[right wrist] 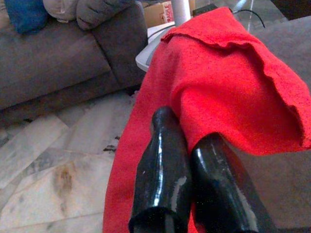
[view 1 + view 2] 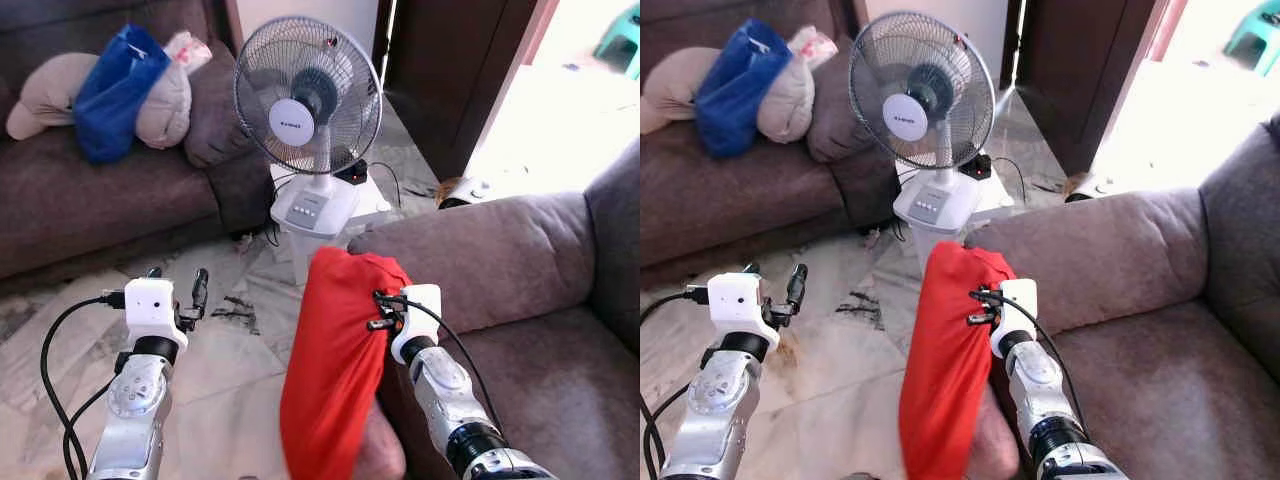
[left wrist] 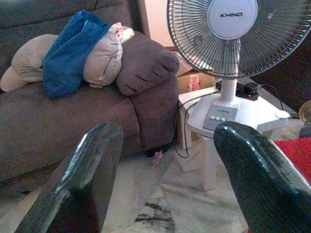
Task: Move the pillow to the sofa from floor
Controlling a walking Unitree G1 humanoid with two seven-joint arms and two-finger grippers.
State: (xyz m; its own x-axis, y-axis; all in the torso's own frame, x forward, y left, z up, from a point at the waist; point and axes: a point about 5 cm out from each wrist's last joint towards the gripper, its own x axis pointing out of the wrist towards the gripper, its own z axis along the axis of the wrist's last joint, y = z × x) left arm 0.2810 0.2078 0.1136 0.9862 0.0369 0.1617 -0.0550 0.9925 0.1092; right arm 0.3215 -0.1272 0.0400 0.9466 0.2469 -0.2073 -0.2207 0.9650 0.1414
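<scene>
Pillow [image 2: 335, 370], red, hangs long axis near vertical from my right gripper [image 2: 380, 310], whose fingers pinch its right side. It is off the floor, just beside the sofa [image 2: 520, 330] armrest; the seat lies to its right. My left gripper [image 2: 178, 290] hovers spread and empty.

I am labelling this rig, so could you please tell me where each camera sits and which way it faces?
Eye views: head, looking down at the fan, both arms, the right end effector on the pillow.
Left wrist: along open fingers toward the far sofa.
Right wrist: along shut fingers into the pillow.
All share pillow and far sofa.
</scene>
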